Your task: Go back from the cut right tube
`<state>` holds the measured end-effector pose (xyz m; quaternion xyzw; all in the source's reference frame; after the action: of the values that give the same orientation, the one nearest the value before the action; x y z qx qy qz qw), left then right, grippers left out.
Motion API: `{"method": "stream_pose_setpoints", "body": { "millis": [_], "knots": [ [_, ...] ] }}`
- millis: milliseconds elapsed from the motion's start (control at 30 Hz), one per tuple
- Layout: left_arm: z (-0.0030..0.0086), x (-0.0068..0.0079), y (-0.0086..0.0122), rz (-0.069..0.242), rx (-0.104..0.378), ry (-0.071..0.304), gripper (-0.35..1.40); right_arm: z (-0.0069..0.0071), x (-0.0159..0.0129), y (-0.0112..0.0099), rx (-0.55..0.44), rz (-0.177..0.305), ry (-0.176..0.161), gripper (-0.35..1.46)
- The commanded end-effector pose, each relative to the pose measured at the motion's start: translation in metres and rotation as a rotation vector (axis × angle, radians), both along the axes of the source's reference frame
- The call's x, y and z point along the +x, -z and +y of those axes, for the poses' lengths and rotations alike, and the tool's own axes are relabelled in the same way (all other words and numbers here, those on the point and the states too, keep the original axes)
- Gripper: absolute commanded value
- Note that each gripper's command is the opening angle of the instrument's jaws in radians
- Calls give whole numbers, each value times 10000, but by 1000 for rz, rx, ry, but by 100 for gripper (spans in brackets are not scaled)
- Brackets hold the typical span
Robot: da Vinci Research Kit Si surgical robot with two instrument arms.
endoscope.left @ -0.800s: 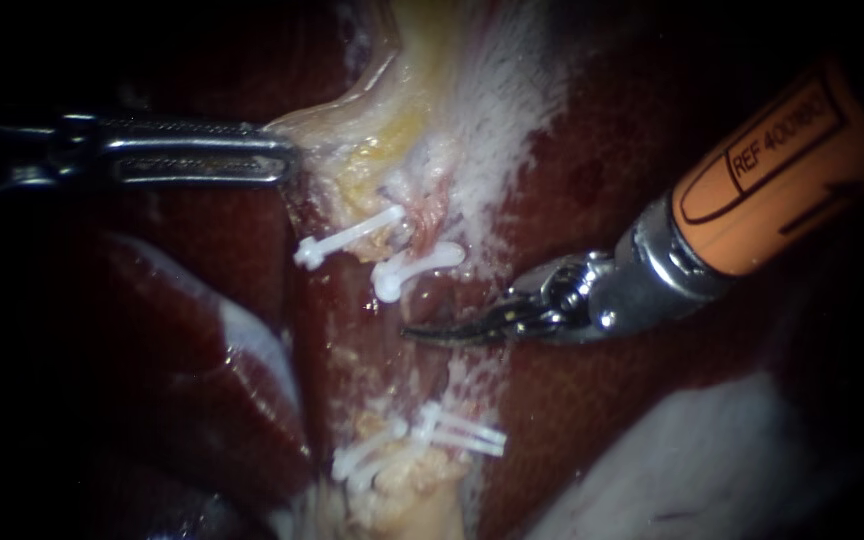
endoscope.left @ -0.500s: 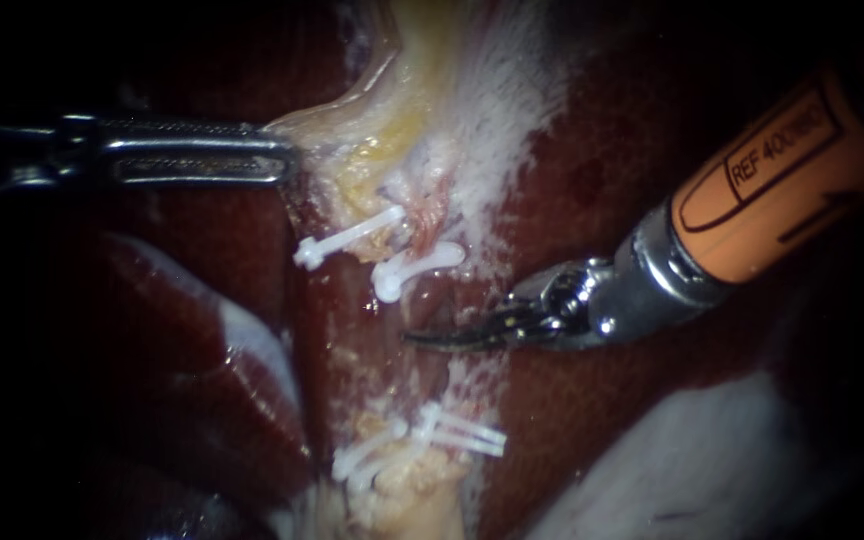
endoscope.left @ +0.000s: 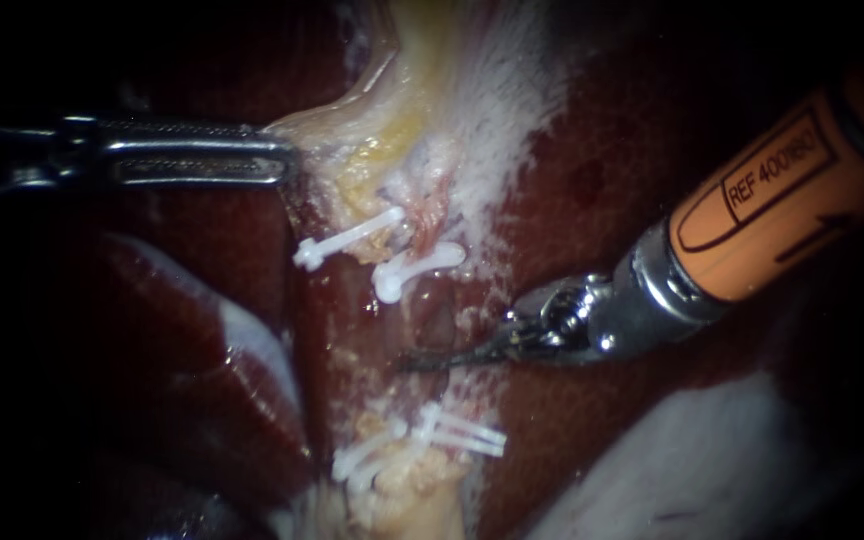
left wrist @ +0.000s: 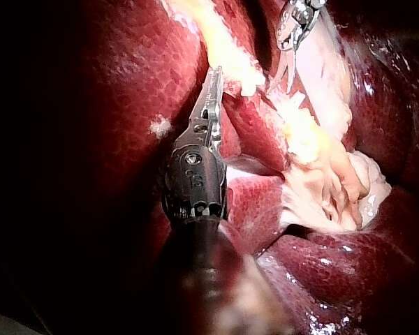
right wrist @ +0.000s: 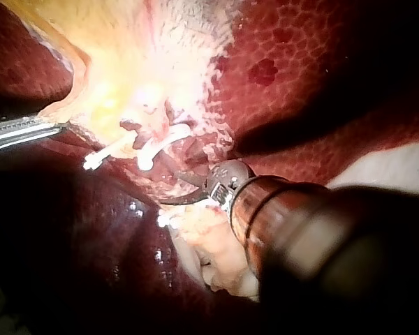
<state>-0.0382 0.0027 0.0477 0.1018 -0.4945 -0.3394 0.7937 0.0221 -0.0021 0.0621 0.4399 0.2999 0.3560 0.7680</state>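
My right instrument comes in from the upper right on an orange shaft. Its thin curved blades stand apart, holding nothing. Their tip sits in the bare gap between the upper white clips and the lower white clips, where the right tube is parted. In the right wrist view the blades lie just short of the upper clips. My left instrument is shut on the yellowish gallbladder tissue and holds it taut; its jaws show in the left wrist view too.
Dark red liver lies on both sides of the pale strip. A second upper clip sits left of the first. A whitish patch lies at the lower right, below my right shaft.
My right instrument's tip has swung down against the tissue, away from the upper clips and toward the lower ones. My left instrument and the clips have not moved.
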Motion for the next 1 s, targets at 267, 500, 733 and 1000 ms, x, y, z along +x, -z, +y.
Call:
{"method": "stream_pose_setpoints", "body": {
  "millis": [267,500,733,1000],
  "knots": [
    [0,0,0,0,0,0,-35,1,-1,-1,-27,19,9,83],
    [0,1,0,0,0,0,-35,3,-8,0,-98,46,22,100],
    [0,2,-2,0,-1,-1,-35,15,-29,6,-270,98,46,120],
    [-1,2,-5,0,-2,-1,-35,34,-54,9,-571,199,148,143]
  ]
}}
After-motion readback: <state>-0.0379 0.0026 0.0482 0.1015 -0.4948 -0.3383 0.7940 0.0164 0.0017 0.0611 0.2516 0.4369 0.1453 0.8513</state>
